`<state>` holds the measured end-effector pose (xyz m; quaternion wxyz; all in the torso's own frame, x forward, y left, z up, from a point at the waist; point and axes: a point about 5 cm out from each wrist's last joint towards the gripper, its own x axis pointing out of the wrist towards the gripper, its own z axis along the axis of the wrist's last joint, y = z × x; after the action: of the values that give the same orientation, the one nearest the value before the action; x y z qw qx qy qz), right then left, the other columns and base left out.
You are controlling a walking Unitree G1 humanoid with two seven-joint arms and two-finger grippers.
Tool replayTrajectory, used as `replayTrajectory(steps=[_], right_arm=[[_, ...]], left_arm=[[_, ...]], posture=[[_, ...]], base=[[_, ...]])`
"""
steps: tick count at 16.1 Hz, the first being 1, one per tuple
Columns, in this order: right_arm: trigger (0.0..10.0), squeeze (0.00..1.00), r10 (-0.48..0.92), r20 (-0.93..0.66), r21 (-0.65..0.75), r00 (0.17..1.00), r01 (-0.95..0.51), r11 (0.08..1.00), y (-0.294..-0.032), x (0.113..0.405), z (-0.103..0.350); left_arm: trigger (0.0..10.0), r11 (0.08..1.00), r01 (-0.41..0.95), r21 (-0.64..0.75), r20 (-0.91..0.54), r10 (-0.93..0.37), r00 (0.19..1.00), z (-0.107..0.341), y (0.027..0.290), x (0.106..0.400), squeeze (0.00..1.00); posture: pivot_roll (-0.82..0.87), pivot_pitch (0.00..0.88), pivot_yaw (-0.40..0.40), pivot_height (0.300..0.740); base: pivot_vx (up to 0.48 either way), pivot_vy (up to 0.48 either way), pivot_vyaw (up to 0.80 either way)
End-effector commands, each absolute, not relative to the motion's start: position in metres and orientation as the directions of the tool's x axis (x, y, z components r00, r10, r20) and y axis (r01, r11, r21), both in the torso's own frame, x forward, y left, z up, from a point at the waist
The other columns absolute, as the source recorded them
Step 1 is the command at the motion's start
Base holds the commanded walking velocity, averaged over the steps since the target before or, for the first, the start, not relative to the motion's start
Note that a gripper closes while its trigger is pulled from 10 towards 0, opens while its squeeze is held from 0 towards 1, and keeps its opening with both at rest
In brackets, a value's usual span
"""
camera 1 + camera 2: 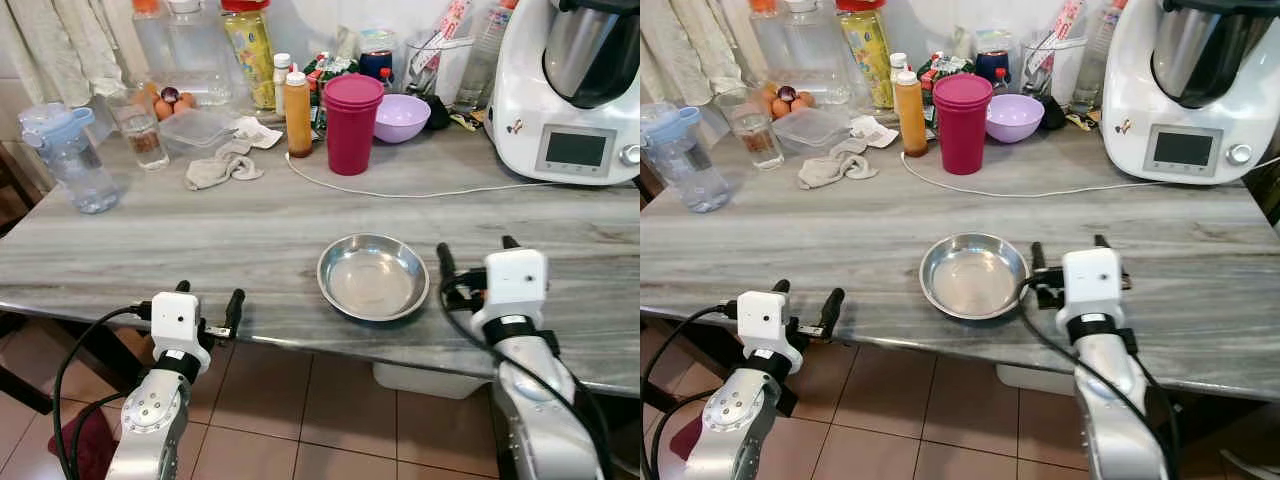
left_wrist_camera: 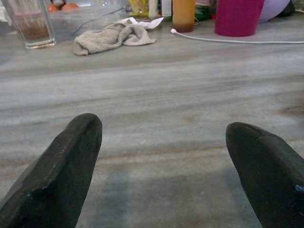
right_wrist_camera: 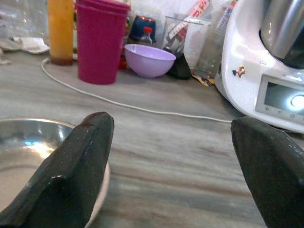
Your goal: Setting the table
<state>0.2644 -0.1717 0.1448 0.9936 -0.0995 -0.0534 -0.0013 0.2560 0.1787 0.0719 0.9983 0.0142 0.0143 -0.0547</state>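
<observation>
A round empty steel bowl (image 1: pixel 372 277) sits near the front edge of the grey marble table (image 1: pixel 200 230). My right gripper (image 1: pixel 476 246) hovers just to its right, open, with one finger (image 3: pixel 80 161) beside the bowl's rim (image 3: pixel 19 142). My left gripper (image 1: pixel 210 293) hovers at the table's front edge, left of the bowl, open with bare tabletop between its fingers (image 2: pixel 61 171). Further back stand stacked magenta cups (image 1: pixel 352 122) and a purple bowl (image 1: pixel 402 116).
A white kitchen machine (image 1: pixel 575 90) fills the back right, and its thin white cable (image 1: pixel 400 192) runs across the table. A crumpled cloth (image 1: pixel 222 168), an orange bottle (image 1: pixel 297 115), a glass (image 1: pixel 140 135) and a blue-lidded water bottle (image 1: pixel 65 160) crowd the back left. Tiled floor lies below.
</observation>
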Motion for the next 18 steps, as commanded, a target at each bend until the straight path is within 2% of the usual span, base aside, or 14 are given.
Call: replayTrajectory(steps=[1, 6, 18], right_arm=[[10.0, 0.0, 0.024, 0.102, -0.146, 0.994, -0.009, 0.989, -0.169, 0.263, 0.144], [10.0, 0.0, 0.032, 0.06, -0.096, 0.998, -0.026, 0.995, -0.167, 0.263, 0.14], [10.0, 0.0, -0.035, 0.072, -0.094, 0.997, 0.041, 0.995, -0.177, 0.268, 0.143]], left_arm=[[10.0, 0.995, 0.095, 0.037, -0.018, -0.094, 0.995, 0.077, 0.179, 0.257, 0.0], [10.0, 0.994, 0.099, 0.045, -0.009, -0.098, 0.995, 0.085, 0.176, 0.263, 0.0], [10.0, 0.992, 0.113, 0.053, -0.007, -0.113, 0.994, 0.091, 0.168, 0.27, 0.0]], posture=[[-0.21, 0.044, 0.046, 0.74], [-0.21, 0.051, 0.046, 0.74], [-0.21, 0.041, 0.044, 0.74]], base=[[0.0, 0.0, 0.0], [0.0, 0.0, 0.0], [-0.349, 0.0, 0.0]])
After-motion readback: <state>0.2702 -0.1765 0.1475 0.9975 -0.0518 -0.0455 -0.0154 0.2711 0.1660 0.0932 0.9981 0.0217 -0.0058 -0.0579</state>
